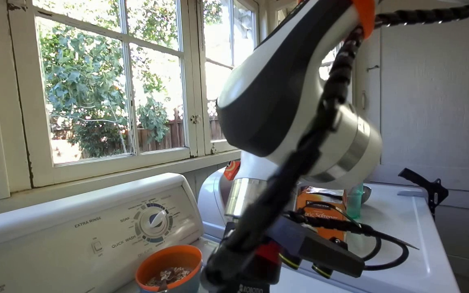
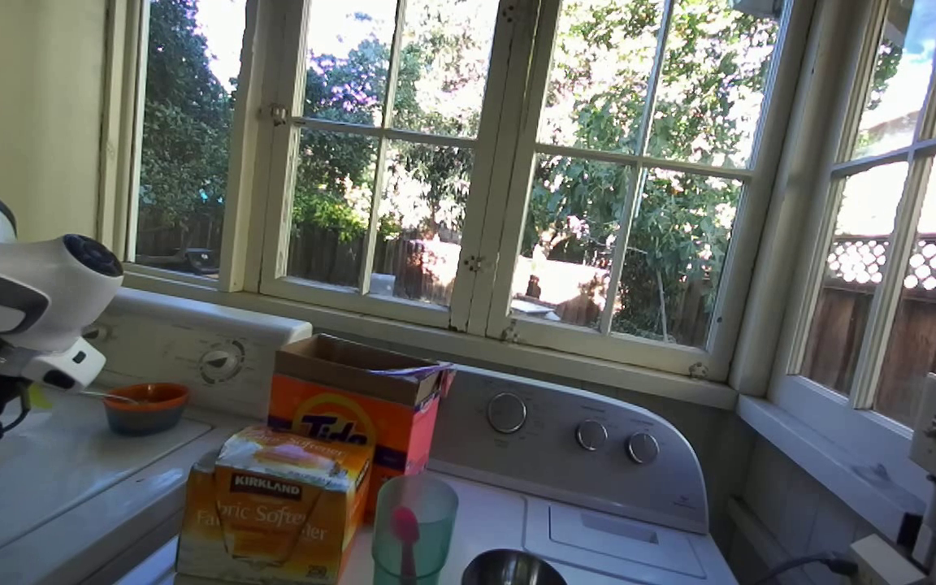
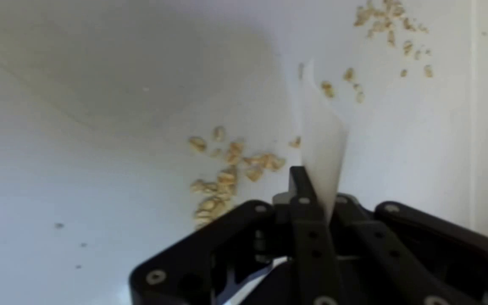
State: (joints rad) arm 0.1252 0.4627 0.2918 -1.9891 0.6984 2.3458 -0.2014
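A white washer (image 2: pixel 102 475) stood at left in an exterior view, the arm (image 2: pixel 21 280) bent over it, wrist pointing down. To their right stood an open-topped Tide box (image 2: pixel 318 410) and, nearer, a softener box (image 2: pixel 261 520). On the washer, an orange-rimmed bowl (image 2: pixel 139 420) held flakes (image 1: pixel 171 276) and a utensil (image 2: pixel 108 396); a green cup (image 2: pixel 435 520), something pink (image 2: pixel 405 526). The tool (image 3: pixel 320 186), fully closed, gripped a thin whitish piece (image 3: pixel 322 131) above loose flakes (image 3: pixel 227 178).

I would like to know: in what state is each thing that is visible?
Gripper: shut, holding something
White piece: held by it, material unclear
Loose flakes: scattered on the white surface
Orange-rimmed bowl: upright, more flakes inside
Tide box: upright, top open
Fabric softener box: upright, unclear whether opened
Green cup: upright, pink utensil inside
Metal bowl: partly cut off, contents unclear
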